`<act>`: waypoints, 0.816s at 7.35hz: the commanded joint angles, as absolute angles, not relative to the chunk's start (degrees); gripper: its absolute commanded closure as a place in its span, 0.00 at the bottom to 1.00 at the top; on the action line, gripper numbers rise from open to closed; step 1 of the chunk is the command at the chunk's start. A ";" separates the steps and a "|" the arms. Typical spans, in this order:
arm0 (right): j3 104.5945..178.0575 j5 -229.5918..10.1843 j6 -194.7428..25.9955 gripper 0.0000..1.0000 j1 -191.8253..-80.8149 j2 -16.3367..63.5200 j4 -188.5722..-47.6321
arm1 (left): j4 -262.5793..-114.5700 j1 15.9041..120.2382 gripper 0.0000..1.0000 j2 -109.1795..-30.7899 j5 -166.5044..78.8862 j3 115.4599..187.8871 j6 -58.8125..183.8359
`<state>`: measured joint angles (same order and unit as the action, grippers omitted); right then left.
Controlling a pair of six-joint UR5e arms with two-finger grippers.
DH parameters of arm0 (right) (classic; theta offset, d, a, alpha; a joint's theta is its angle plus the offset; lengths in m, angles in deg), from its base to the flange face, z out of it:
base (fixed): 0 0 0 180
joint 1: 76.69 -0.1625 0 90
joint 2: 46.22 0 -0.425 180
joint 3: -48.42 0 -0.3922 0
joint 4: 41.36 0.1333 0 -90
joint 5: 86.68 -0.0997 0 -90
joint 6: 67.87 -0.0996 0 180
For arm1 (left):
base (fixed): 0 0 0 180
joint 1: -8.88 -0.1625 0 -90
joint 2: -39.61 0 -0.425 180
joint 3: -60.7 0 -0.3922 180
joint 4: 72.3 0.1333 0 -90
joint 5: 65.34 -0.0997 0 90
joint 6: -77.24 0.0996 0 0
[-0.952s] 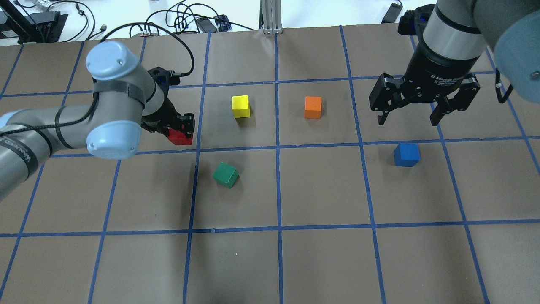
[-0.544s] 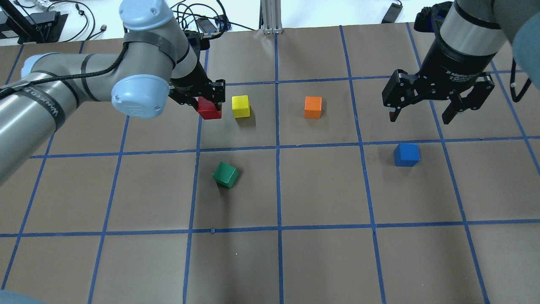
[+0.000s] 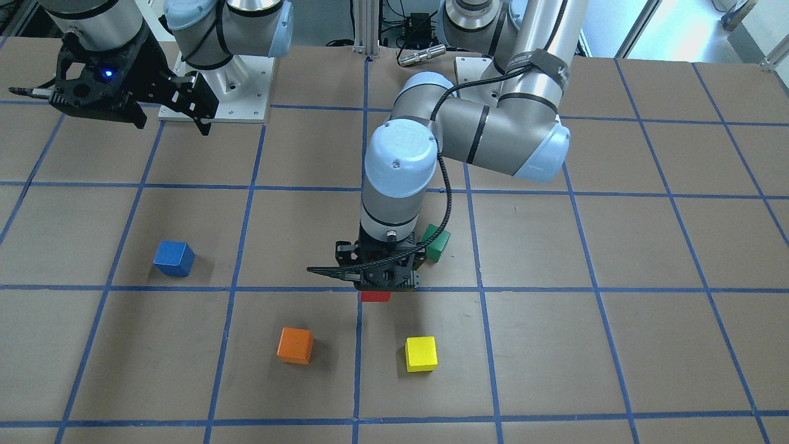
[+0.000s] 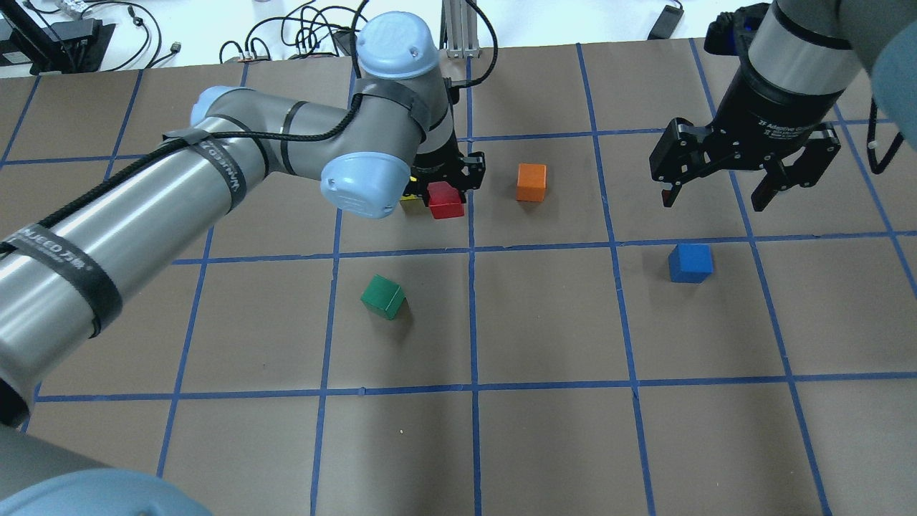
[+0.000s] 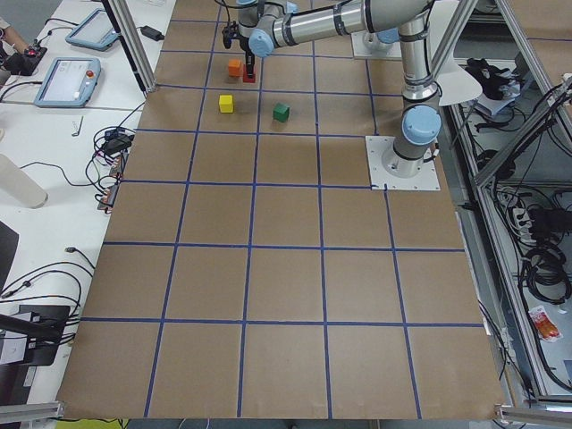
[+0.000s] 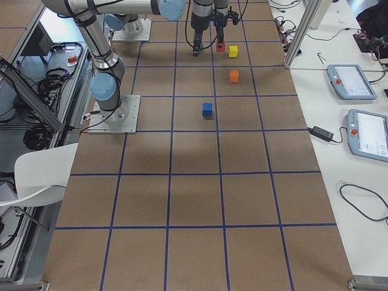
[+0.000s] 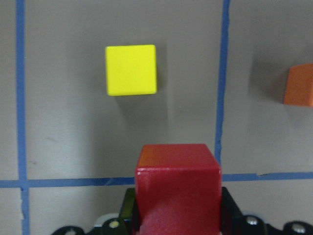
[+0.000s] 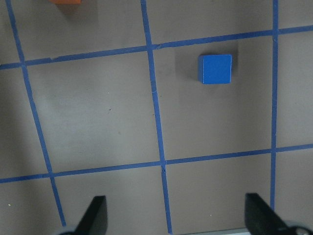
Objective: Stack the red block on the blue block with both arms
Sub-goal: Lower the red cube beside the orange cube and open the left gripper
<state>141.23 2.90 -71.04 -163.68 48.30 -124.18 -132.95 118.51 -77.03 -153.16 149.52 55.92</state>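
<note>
My left gripper (image 4: 448, 188) is shut on the red block (image 4: 445, 200) and holds it above the table near the centre line, beside the yellow cube. The red block also shows below the gripper in the front view (image 3: 375, 296) and fills the bottom of the left wrist view (image 7: 177, 186). The blue block (image 4: 690, 262) sits on the table on the right side; it also shows in the front view (image 3: 174, 258) and in the right wrist view (image 8: 215, 69). My right gripper (image 4: 716, 197) is open and empty, high above the table, behind the blue block.
A yellow cube (image 4: 408, 203) lies mostly hidden behind my left wrist; it shows whole in the left wrist view (image 7: 131, 69). An orange cube (image 4: 531, 182) sits right of the centre line. A green cube (image 4: 384, 297) lies nearer the robot. Blue tape lines grid the brown table.
My left arm has carried the red block to the right, from the left cell past the yellow cube to the centre line. My right gripper moved slightly and then held still.
</note>
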 commanded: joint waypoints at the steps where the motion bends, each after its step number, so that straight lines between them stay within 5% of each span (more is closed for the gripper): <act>1: 141.23 2.88 -71.21 0.00 -163.70 48.09 -124.41 | -128.85 121.63 1.00 -81.40 -153.50 148.77 51.33; 3: 141.23 2.88 -71.04 0.00 -163.61 47.92 -124.15 | -127.05 123.74 1.00 -83.60 -153.67 149.03 50.70; 4: 141.49 2.88 -71.04 0.00 -163.61 47.83 -124.32 | -126.88 123.84 0.69 -84.48 -153.67 149.12 50.87; 5: 142.28 2.88 -70.95 0.00 -163.61 47.83 -124.24 | -126.79 123.84 0.01 -84.58 -153.59 149.38 51.14; 6: 143.16 2.88 -70.86 0.00 -163.61 47.83 -124.67 | -126.87 123.84 0.00 -84.49 -153.67 149.47 51.40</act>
